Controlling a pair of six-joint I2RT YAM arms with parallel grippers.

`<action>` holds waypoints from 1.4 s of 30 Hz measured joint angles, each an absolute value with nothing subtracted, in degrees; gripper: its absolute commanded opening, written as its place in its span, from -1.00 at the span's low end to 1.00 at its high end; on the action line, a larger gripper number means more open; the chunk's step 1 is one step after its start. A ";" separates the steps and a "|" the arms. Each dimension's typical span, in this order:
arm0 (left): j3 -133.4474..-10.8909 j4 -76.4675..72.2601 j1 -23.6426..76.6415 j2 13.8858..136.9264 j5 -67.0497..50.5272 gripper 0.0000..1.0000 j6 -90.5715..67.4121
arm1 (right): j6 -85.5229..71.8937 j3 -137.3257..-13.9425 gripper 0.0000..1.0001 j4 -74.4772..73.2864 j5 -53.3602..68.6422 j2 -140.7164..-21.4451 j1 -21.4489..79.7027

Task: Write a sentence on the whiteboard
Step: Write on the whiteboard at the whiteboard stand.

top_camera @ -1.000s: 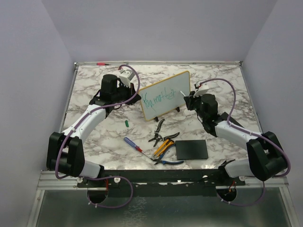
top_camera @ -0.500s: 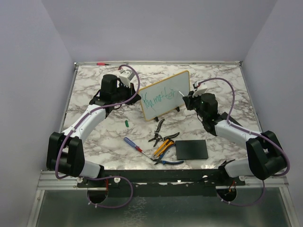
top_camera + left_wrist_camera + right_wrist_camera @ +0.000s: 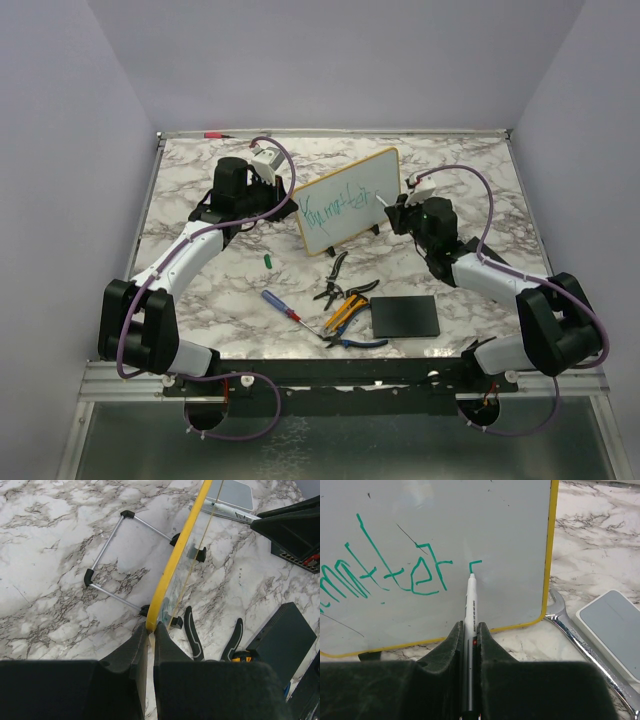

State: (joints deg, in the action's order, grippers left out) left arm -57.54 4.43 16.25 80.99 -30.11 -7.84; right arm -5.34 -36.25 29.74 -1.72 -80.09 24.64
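The whiteboard, white with a yellow frame, stands tilted at mid-table on its wire stand. Teal-green handwriting runs across it, and a fresh short stroke sits to its right. My left gripper is shut on the board's yellow edge at its left end. My right gripper is shut on a white marker, whose tip touches the board just under the new stroke. In the top view the right gripper is at the board's right end.
Pliers, orange-handled cutters, a blue and red screwdriver and a flat black pad lie in front of the board. A green cap lies left of them. A wrench and a grey-blue block lie right of the board.
My right gripper has moved slightly left and down along the board with the marker. The left arm and the board have not moved.
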 measured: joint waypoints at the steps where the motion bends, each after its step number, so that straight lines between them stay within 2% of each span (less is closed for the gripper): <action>1: -57.54 4.43 16.25 80.99 -30.11 -0.93 -7.84 | -5.43 -36.23 -0.99 29.74 -1.85 -80.14 24.64; 12: -57.54 4.43 16.25 80.99 -30.11 -0.93 -7.84 | -5.48 -36.64 -0.99 29.26 -3.29 -80.23 24.64; 27: -57.54 4.43 16.25 80.99 -30.11 -0.93 -7.84 | -2.61 -43.94 -0.98 27.27 -4.89 -80.58 24.64; 34: -57.54 4.43 16.25 80.99 -30.11 -0.93 -7.84 | -2.96 -43.38 -0.98 27.46 -4.86 -80.58 24.64; 42: -57.54 4.43 16.25 80.99 -30.11 -0.93 -7.84 | -5.52 -37.19 -0.98 27.31 -4.56 -80.62 24.75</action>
